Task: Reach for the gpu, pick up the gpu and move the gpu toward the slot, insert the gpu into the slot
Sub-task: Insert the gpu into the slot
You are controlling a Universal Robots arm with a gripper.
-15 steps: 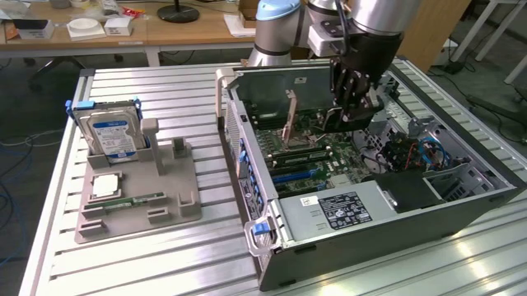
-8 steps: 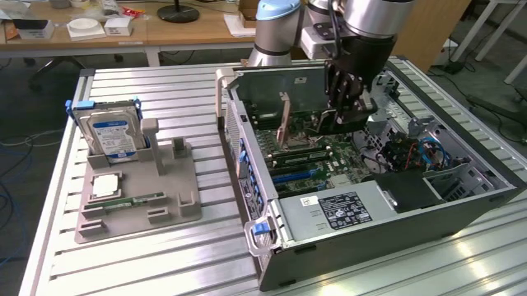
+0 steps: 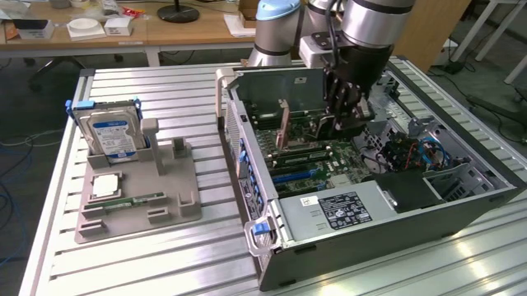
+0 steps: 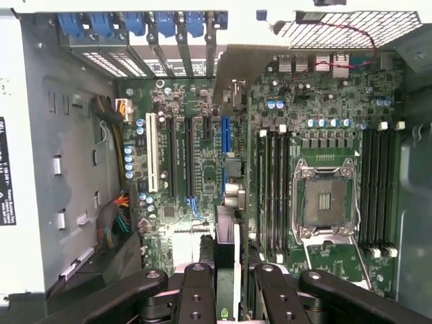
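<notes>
The gpu (image 4: 227,236) is a thin dark card seen edge-on, held upright between my fingers (image 4: 197,290). Its silvery bracket end (image 4: 233,74) points toward the case's rear wall with the blue clips. My gripper (image 4: 232,273) is shut on the card. Several long narrow slots lie side by side on the green motherboard. The blue slot (image 4: 224,138) runs along the card's edge, and the card hangs just over it. In the exterior view my gripper (image 3: 336,126) reaches down into the open computer case, and the gpu (image 3: 286,126) stands above the motherboard.
The case walls (image 3: 247,185) close in on all sides. The silver CPU socket (image 4: 329,202) and memory slots (image 4: 273,189) sit beside the card. Coloured cables (image 4: 115,219) lie near the power supply. A grey fixture (image 3: 157,191) on the exterior view's left holds a blue-labelled hard drive (image 3: 113,137).
</notes>
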